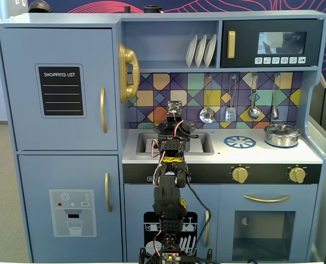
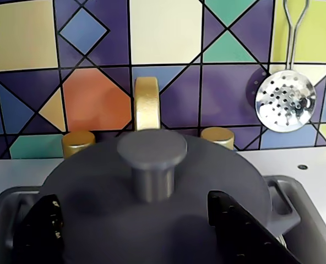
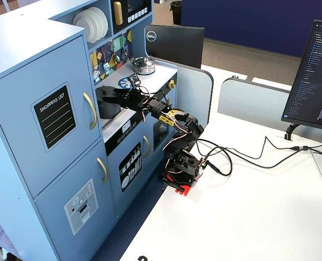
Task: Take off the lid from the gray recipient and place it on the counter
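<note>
Lid (image 2: 152, 203), dark gray disc w/ central knob (image 2: 152, 159), fills lower half of wrist view, sitting on gray recipient (image 2: 287, 201), of which only a side handle and rim edge show at right. Gripper (image 2: 152, 231) open wide, black fingers (image 2: 237, 231) low on either side of knob, not touching it. Behind: gold faucet (image 2: 147, 102) w/ two gold taps, colorful tiled backsplash (image 2: 97, 55), silver skimmer (image 2: 284, 100) hanging at right, pale counter (image 2: 295, 159) strip beyond pot.

In a fixed view from front: arm (image 1: 171, 181) rises before blue toy kitchen, reaches over sink (image 1: 204, 143) at counter's (image 1: 218, 154) left part; gray pot and lid hidden behind arm. Printed blue burner ring (image 1: 239, 142) mid-counter, shiny silver pot (image 1: 282, 135) w/ own lid at right. Utensils hang above, plates (image 1: 200, 50) on shelf.

In a fixed view from side: gray recipient (image 3: 107, 103) stands in sink area, lid (image 3: 105, 89) on top, gripper (image 3: 117, 93) right at it; opening can't be judged here. Silver pot (image 3: 143, 66) farther along counter (image 3: 117, 122). Arm base (image 3: 181, 168) on white table (image 3: 248, 217), cables trailing right.
</note>
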Motion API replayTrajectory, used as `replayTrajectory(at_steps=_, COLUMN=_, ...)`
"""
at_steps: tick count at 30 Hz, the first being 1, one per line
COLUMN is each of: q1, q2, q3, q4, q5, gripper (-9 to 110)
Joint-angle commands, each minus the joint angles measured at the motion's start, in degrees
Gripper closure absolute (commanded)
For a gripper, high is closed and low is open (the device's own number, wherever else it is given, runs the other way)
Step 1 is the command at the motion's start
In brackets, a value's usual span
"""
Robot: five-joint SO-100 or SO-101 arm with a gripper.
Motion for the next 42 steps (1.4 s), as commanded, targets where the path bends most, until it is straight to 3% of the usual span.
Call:
replayTrajectory(at_steps=1, q1=-0.4, q2=-2.2, q3=-5.2, q4=-2.1, q5=-0.7, gripper=76)
replayTrajectory(at_steps=16, q1=-1.0, q2=-10.7, q3=-11.1, q4=-4.7, q5=0.1, gripper=81)
replayTrajectory(at_steps=22, q1=-2.4, q2=-10.5, q3=-9.3, q4=-6.3, q5=-1.4, gripper=101)
replayTrajectory(at_steps=42, q1=-3.6, q2=-9.7, q3=-12.9, q4=-6.8, q5=-2.3, gripper=102)
